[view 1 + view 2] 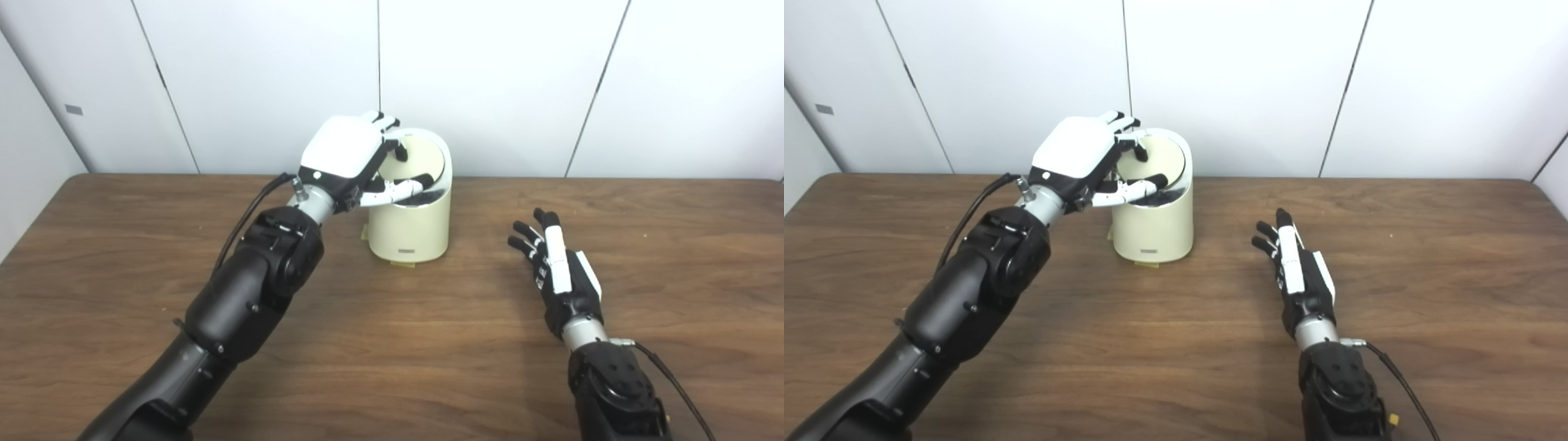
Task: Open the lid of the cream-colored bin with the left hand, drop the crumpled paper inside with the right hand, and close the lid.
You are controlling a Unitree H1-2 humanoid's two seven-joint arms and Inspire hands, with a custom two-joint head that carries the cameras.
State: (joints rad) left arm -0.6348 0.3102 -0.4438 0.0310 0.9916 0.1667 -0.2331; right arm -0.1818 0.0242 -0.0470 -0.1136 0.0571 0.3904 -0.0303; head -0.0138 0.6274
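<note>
The cream-colored bin (pixel 410 229) stands at the middle back of the table, also in the right eye view (pixel 1151 223). Its round lid (pixel 424 158) lies down within the bin's top rim, and the dark inside shows. My left hand (pixel 346 152) is at the bin's top left. Its fingers curl over the lid's edge and its thumb lies across the opening. My right hand (pixel 558 264) is held open and empty above the table to the right of the bin, fingers spread and pointing away. No crumpled paper is in view.
The brown wooden table (pixel 392 343) runs to a white panelled wall (pixel 490 79) just behind the bin. Small yellow tape pieces (pixel 402 264) stick out under the bin's base. A cable (pixel 667 380) trails from my right wrist.
</note>
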